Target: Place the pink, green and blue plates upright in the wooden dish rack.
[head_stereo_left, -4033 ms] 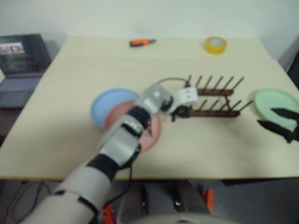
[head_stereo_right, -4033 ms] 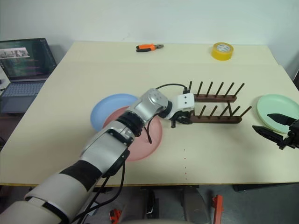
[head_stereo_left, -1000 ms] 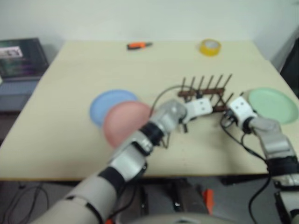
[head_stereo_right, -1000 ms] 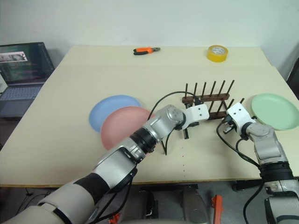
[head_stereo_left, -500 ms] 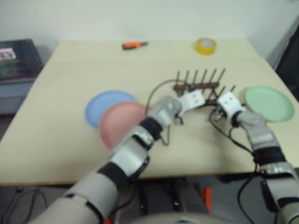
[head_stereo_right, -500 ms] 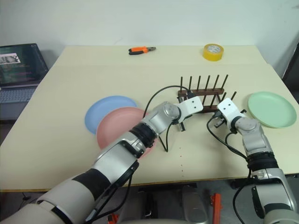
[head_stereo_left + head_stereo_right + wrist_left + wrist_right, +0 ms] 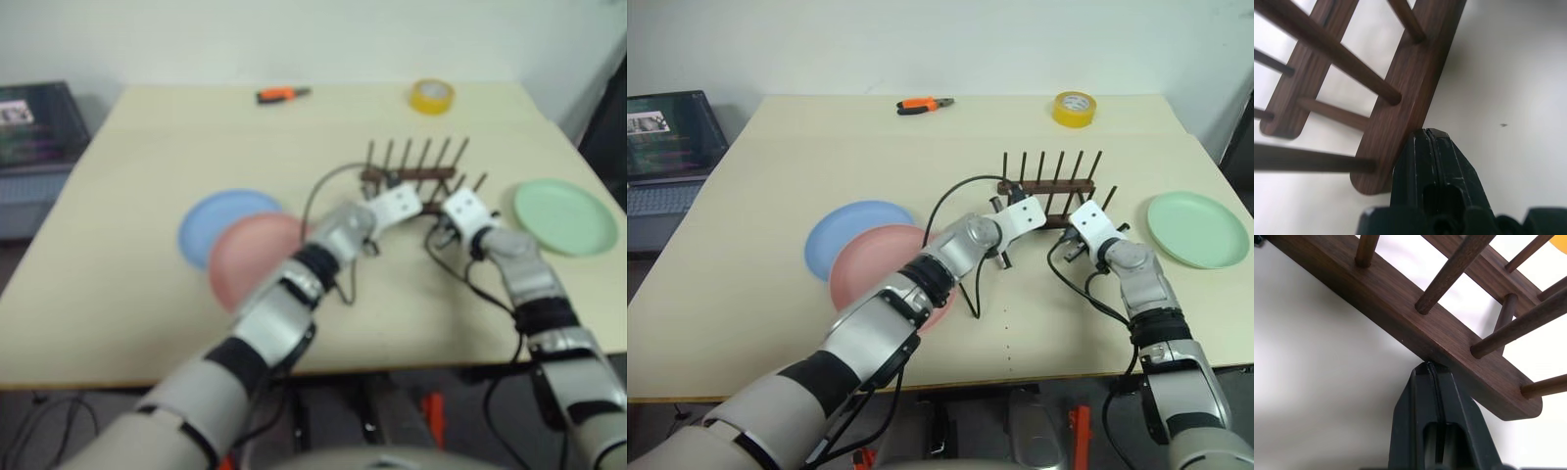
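The wooden dish rack (image 7: 1050,186) stands mid-table with no plate in it. My left gripper (image 7: 1004,255) is shut, its tips (image 7: 1426,134) touching the near rail (image 7: 1400,103) by its left end. Further along that rail my right gripper (image 7: 1068,248) is also shut, and its tips (image 7: 1428,367) press on the rail's side (image 7: 1415,328) toward the right end. The pink plate (image 7: 880,277) lies flat at the left, overlapping the blue plate (image 7: 852,238). To the right of the rack, the green plate (image 7: 1197,228) lies flat.
A yellow tape roll (image 7: 1075,105) and orange pliers (image 7: 924,103) lie near the table's far edge. A laptop (image 7: 671,132) sits off the table at the left. Cables (image 7: 960,196) loop from both wrists over the table in front of the rack.
The right arm has swung from the green plate to the rack and its gripper has shut. Both grippers have pushed forward against the near rail, and the rack has slid slightly away from me.
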You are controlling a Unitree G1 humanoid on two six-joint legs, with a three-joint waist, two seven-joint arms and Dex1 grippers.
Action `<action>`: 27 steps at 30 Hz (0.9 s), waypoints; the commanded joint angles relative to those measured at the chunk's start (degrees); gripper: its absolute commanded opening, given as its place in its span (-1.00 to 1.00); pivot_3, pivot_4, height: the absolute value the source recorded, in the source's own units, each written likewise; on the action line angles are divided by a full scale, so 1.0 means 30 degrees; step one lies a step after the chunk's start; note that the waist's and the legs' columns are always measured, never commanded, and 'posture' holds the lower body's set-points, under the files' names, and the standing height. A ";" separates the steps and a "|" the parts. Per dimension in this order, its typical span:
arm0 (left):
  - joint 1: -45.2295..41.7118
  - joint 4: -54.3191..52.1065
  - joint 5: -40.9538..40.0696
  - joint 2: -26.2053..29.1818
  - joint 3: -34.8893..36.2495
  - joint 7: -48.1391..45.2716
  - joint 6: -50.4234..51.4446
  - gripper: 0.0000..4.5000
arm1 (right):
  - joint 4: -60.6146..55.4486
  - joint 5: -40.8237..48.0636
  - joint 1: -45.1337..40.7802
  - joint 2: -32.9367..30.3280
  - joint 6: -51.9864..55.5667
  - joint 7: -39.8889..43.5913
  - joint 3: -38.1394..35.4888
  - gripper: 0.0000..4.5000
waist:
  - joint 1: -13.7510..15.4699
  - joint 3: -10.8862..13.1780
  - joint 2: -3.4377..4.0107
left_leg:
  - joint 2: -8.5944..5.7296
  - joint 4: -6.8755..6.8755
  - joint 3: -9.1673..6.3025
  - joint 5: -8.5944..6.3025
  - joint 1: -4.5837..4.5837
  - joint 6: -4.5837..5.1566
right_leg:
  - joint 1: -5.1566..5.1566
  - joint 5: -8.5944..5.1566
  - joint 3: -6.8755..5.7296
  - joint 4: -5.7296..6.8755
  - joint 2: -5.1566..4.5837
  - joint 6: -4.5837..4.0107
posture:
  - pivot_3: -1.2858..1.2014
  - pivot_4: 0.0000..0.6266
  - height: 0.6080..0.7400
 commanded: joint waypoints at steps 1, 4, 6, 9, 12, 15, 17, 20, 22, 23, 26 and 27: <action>-0.0712 0.0214 0.0197 -0.0161 0.0407 0.0554 -0.0524 -0.99 | 0.0398 -0.0276 -0.0304 0.0122 -0.0390 -0.0024 0.0260 -1.00 | 0.0005 0.0002 -0.0002 | -0.0001 -0.0001 -0.0001 0.0000 0.0000 0.0000 | 0.0000 0.0000 -0.0001 -0.0001 0.0000 -0.0001 | 0.03 -0.52 1.00; -0.0797 0.0422 0.0252 -0.0213 0.0505 0.0668 -0.0682 -0.99 | 0.0522 -0.0272 -0.0353 0.0160 -0.0457 -0.0009 0.0186 -1.00 | 0.0005 0.0002 -0.0003 | -0.0003 -0.0002 0.0003 0.0000 -0.0004 -0.0001 | 0.0000 -0.0001 0.0001 -0.0009 -0.0001 0.0000 | 0.03 -0.52 1.00; -0.0851 0.0541 0.0299 -0.0283 0.0576 0.0716 -0.0783 -0.99 | 0.0594 -0.0292 -0.0375 0.0161 -0.0506 -0.0003 0.0144 -1.00 | 0.0006 0.0003 -0.0004 | -0.0002 -0.0002 0.0003 0.0000 -0.0005 -0.0001 | 0.0000 -0.0002 0.0001 -0.0010 -0.0001 0.0001 | 0.03 -0.52 1.00; -0.0895 0.0660 0.0376 -0.0347 0.0639 0.0780 -0.0895 -0.99 | 0.0670 -0.0354 -0.0391 0.0146 -0.0597 0.0021 0.0125 -1.00 | 0.0006 0.0003 -0.0004 | -0.0002 -0.0004 0.0002 0.0000 -0.0005 -0.0001 | 0.0000 -0.0002 0.0000 -0.0010 -0.0001 0.0001 | 0.03 -0.52 1.00; -0.0944 0.0751 0.0410 -0.0370 0.0685 0.0871 -0.0983 -0.99 | 0.0703 -0.0413 -0.0369 0.0135 -0.0657 0.0042 0.0086 -1.00 | 0.0007 0.0003 -0.0005 | -0.0002 -0.0005 0.0002 -0.0001 -0.0005 -0.0001 | 0.0000 -0.0001 0.0000 -0.0010 -0.0002 0.0001 | 0.03 -0.52 1.00; -0.0954 0.0799 0.0421 -0.0374 0.0730 0.0943 -0.1042 -0.99 | 0.0658 -0.0451 -0.0294 0.0146 -0.0663 0.0051 0.0083 -1.00 | 0.0007 0.0003 -0.0005 | -0.0002 -0.0005 0.0002 -0.0001 -0.0005 -0.0002 | 0.0000 -0.0002 0.0000 -0.0010 -0.0002 0.0001 | 0.03 -0.52 1.00; -0.0952 0.0810 0.0430 -0.0388 0.0741 0.0985 -0.1068 -0.99 | 0.0630 -0.0493 -0.0249 0.0128 -0.0697 0.0096 0.0127 -1.00 | 0.0006 0.0003 -0.0005 | -0.0003 -0.0006 0.0002 -0.0001 -0.0005 -0.0002 | 0.0000 -0.0002 -0.0001 -0.0010 -0.0002 0.0001 | 0.03 -0.52 1.00; -0.0927 0.0773 0.0422 -0.0417 0.0758 0.1026 -0.1069 -0.99 | 0.0495 -0.0530 -0.0113 0.0134 -0.0719 0.0183 0.0197 -1.00 | 0.0007 0.0004 -0.0006 | -0.0002 -0.0007 0.0002 -0.0001 -0.0005 -0.0002 | -0.0001 -0.0002 -0.0001 -0.0012 -0.0002 0.0001 | 0.03 -0.52 1.00; -0.0929 0.0764 0.0402 -0.0422 0.0787 0.1037 -0.1090 -0.99 | 0.0466 -0.0542 -0.0093 0.0158 -0.0709 0.0212 0.0217 -1.00 | 0.0006 0.0004 -0.0006 | -0.0002 -0.0009 0.0002 -0.0001 -0.0004 -0.0002 | -0.0001 -0.0002 -0.0001 -0.0014 -0.0002 0.0001 | 0.03 -0.52 1.00; -0.0914 0.0753 0.0402 -0.0427 0.0787 0.1036 -0.1101 -0.99 | 0.0454 -0.0553 -0.0078 0.0161 -0.0717 0.0222 0.0230 -1.00 | 0.0007 0.0004 -0.0006 | -0.0002 -0.0008 0.0002 -0.0001 -0.0005 -0.0002 | -0.0001 -0.0003 -0.0001 -0.0014 -0.0003 0.0001 | 0.03 -0.52 1.00; -0.0899 0.0730 0.0403 -0.0437 0.0782 0.1020 -0.1121 -0.99 | 0.0409 -0.0591 -0.0052 0.0142 -0.0733 0.0305 0.0294 -1.00 | 0.0007 0.0004 -0.0006 | -0.0002 -0.0009 0.0002 -0.0001 -0.0004 -0.0002 | -0.0001 -0.0003 -0.0001 -0.0014 -0.0003 0.0000 | 0.03 -0.52 1.00; -0.0915 0.0736 0.0397 -0.0447 0.0787 0.1016 -0.1132 -0.99 | 0.0403 -0.0600 -0.0055 0.0140 -0.0739 0.0338 0.0313 -1.00 | 0.0007 0.0004 -0.0006 | -0.0001 -0.0010 0.0002 -0.0001 -0.0005 -0.0002 | -0.0001 -0.0003 -0.0001 -0.0014 -0.0002 0.0001 | 0.03 -0.52 1.00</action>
